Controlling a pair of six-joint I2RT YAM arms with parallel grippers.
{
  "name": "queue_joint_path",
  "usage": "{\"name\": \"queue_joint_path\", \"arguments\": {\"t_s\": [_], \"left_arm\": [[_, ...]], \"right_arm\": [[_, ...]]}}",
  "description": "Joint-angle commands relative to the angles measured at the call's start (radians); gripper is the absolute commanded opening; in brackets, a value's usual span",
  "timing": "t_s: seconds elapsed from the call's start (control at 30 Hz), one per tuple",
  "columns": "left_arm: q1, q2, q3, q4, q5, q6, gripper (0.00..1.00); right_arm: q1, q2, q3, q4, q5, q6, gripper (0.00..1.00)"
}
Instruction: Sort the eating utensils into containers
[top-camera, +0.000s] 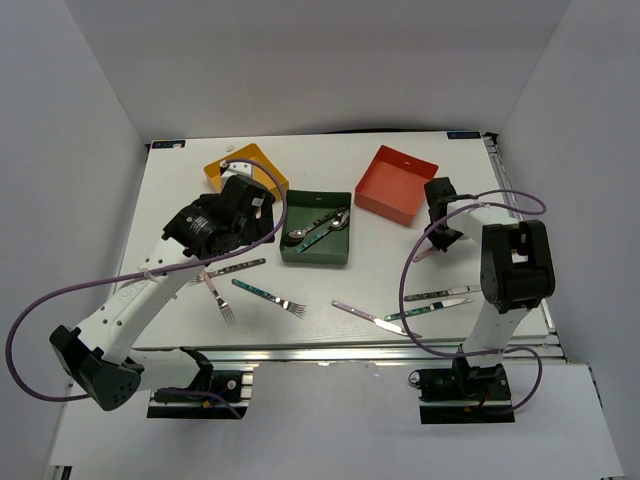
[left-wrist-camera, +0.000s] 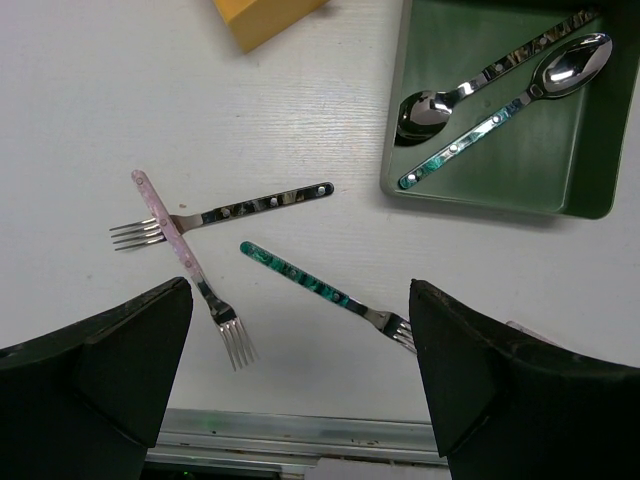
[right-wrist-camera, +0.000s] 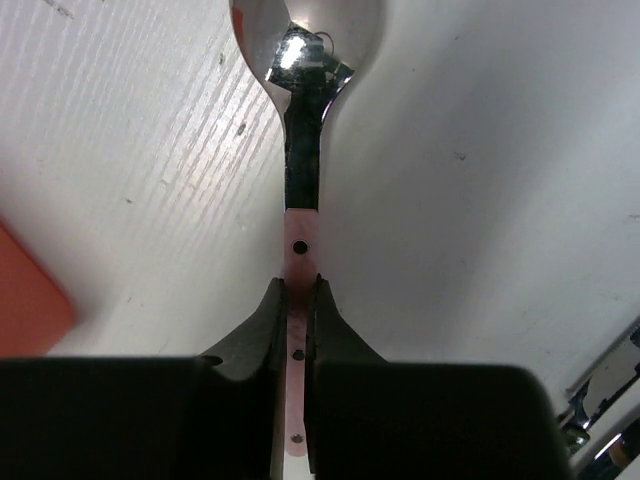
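Three trays stand at the back: yellow (top-camera: 245, 165), dark green (top-camera: 322, 258) and red-orange (top-camera: 396, 183). The green tray (left-wrist-camera: 540, 160) holds two spoons (left-wrist-camera: 455, 92). My left gripper (top-camera: 238, 222) hovers open and empty (left-wrist-camera: 300, 300) above three forks: a dark-handled one (left-wrist-camera: 262, 203), a pink-handled one (left-wrist-camera: 165, 222) crossing it, and a teal-handled one (left-wrist-camera: 300, 278). My right gripper (top-camera: 438, 238) is shut (right-wrist-camera: 298, 300) on the pink handle of a spoon (right-wrist-camera: 303, 170), just in front of the red-orange tray; the spoon's bowl points away over the table.
A pink-handled knife (top-camera: 368, 317) lies at the front middle. Two more utensils (top-camera: 440, 293) lie beside the right arm's base. The table's metal front edge (left-wrist-camera: 300, 435) is just below the left fingers. A red-orange tray corner (right-wrist-camera: 25, 290) shows left of the right fingers.
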Motion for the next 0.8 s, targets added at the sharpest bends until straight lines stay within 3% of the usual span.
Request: {"name": "queue_joint_path", "arguments": {"t_s": [0.0,0.13,0.27,0.57,0.7,0.77], "left_arm": [[0.000,-0.017,-0.002,0.002,0.007,0.011,0.98],[0.000,-0.038,0.009,0.013,-0.008,0.003,0.98],[0.000,-0.045,0.009,0.042,-0.037,-0.012,0.98],[0.000,-0.006,0.090,0.032,-0.032,-0.022,0.98],[0.000,0.004,0.143,0.001,-0.049,0.007,0.98],[0.000,0.000,0.145,-0.007,-0.058,0.014,0.98]], "right_arm": [[0.004,-0.089,-0.005,0.007,-0.019,0.004,0.00],[0.102,-0.252,0.051,0.091,-0.032,-0.095,0.00],[0.270,-0.224,0.237,0.069,0.011,-0.128,0.00],[0.547,0.089,0.568,0.007,-0.021,0.159,0.00],[0.613,0.290,0.815,-0.097,0.002,0.222,0.00],[0.621,0.333,0.863,-0.131,0.011,0.243,0.01]]}}
